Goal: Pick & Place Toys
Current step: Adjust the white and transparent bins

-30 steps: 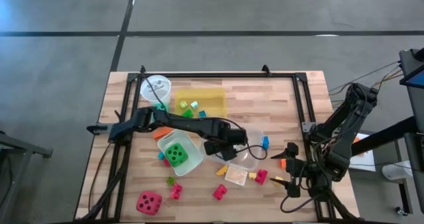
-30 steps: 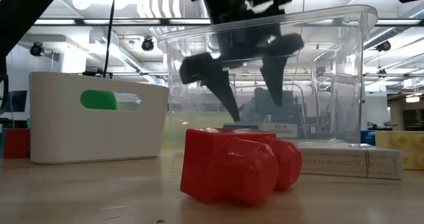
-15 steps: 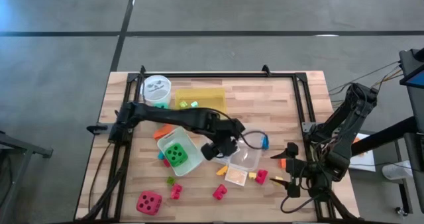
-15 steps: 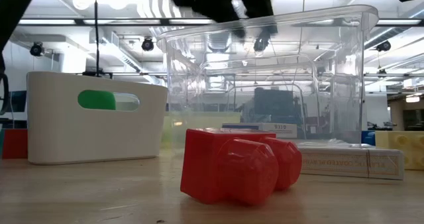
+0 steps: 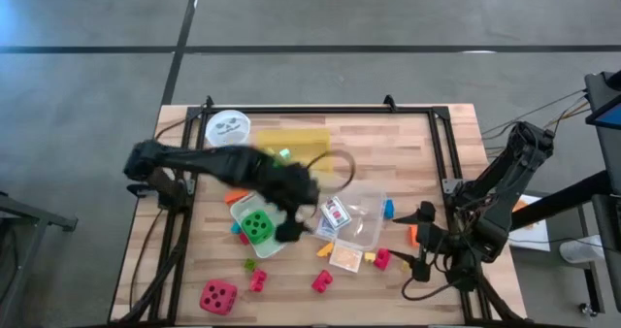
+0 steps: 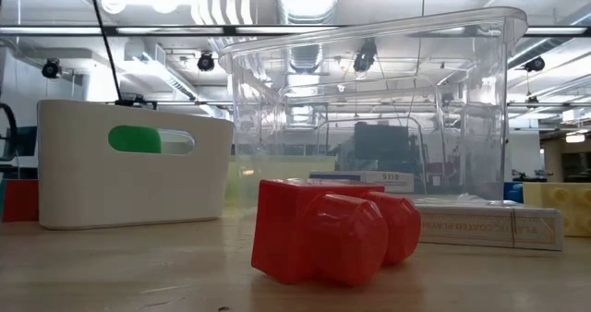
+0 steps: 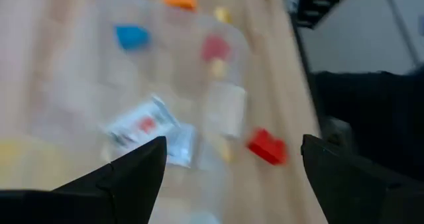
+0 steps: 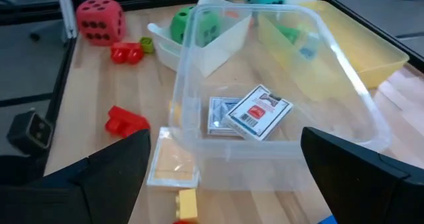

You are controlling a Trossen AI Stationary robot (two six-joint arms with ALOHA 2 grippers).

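The clear plastic box (image 5: 357, 221) stands at mid table with two card packs (image 8: 248, 114) in it, one resting tilted on the other; they also show in the high view (image 5: 335, 213). My left gripper (image 5: 292, 230) is open and empty, blurred, over the white bin's right end, left of the box; its wrist view (image 7: 228, 168) looks down into the box. My right gripper (image 5: 415, 239) is open and empty near the right edge, pointing at the box (image 8: 265, 78). A green die (image 5: 256, 225) lies in the white bin (image 5: 277, 239). A red block (image 6: 323, 234) rests on the table.
A yellow tray (image 5: 296, 144) and a white round cup (image 5: 228, 127) stand near the back edge. A red die (image 5: 218, 296), red blocks (image 5: 321, 280), a flat clear packet (image 5: 345, 258) and an orange block (image 5: 413, 234) lie near the front. A blue block (image 5: 388, 209) lies right of the box.
My left gripper has risen out of the clear box and swung toward the table's left and near edge, fingers open throughout. The card packs stay lying in the box.
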